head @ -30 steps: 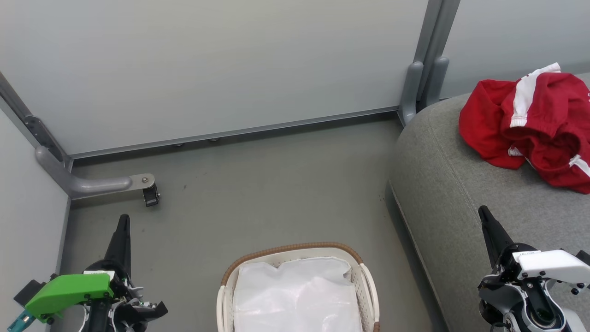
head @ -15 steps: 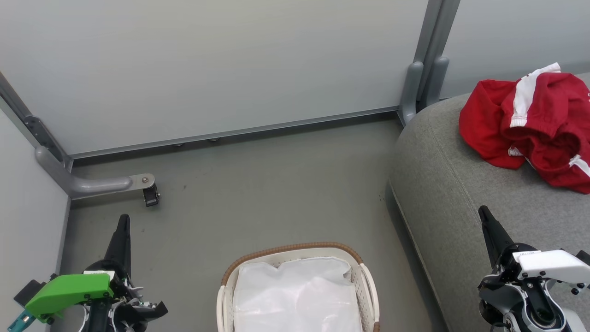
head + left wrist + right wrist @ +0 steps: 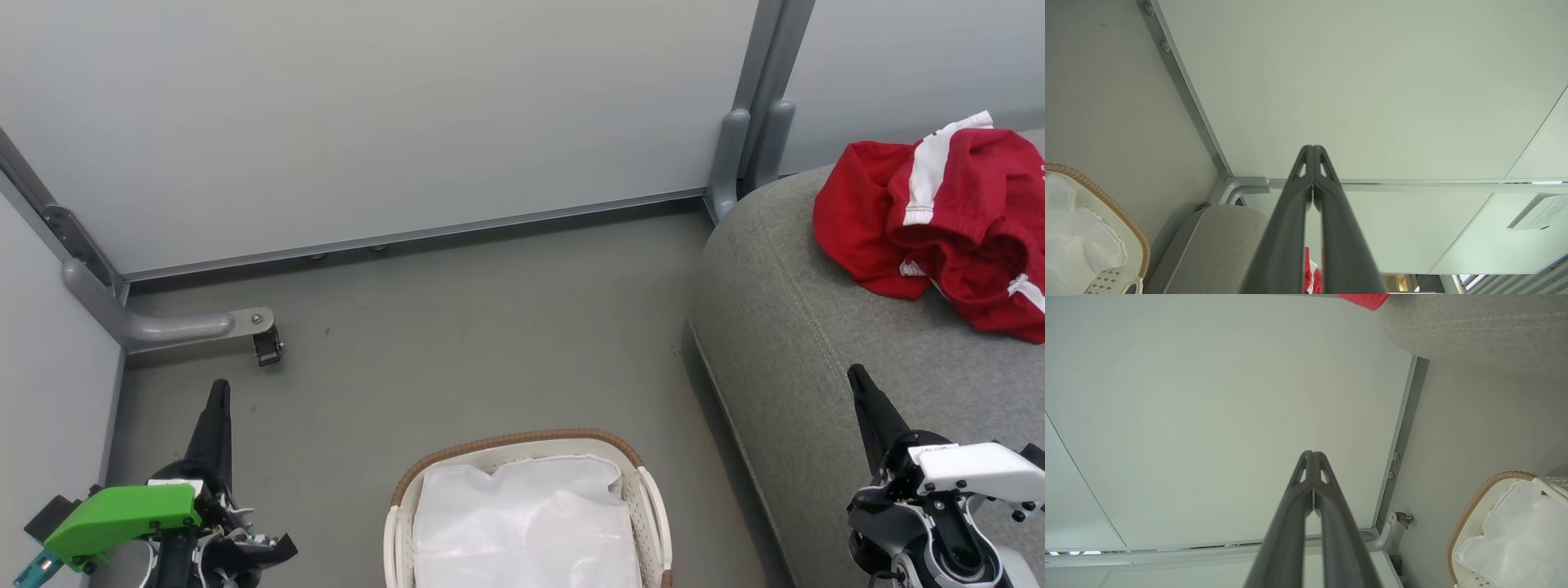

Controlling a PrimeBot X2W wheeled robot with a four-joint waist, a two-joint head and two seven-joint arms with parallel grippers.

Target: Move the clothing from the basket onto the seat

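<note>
The red clothing [image 3: 939, 216] with white stripes lies crumpled on the grey seat [image 3: 816, 343] at the right; a red sliver of the clothing [image 3: 1310, 277] shows in the left wrist view and a corner of the clothing [image 3: 1363, 299] in the right wrist view. The basket [image 3: 645, 490] stands on the floor at the bottom centre, holding just its white lining sheet [image 3: 522, 523]. My left gripper [image 3: 218, 388] is shut and empty, over the floor left of the basket. My right gripper [image 3: 856, 376] is shut and empty above the seat's near part.
Pale partition walls [image 3: 367, 122] close off the back and left. A grey bracket foot with a black caster [image 3: 265, 343] juts onto the floor at the left. A grey post [image 3: 739, 155] stands beside the seat's far corner. Open grey floor [image 3: 490, 343] lies beyond the basket.
</note>
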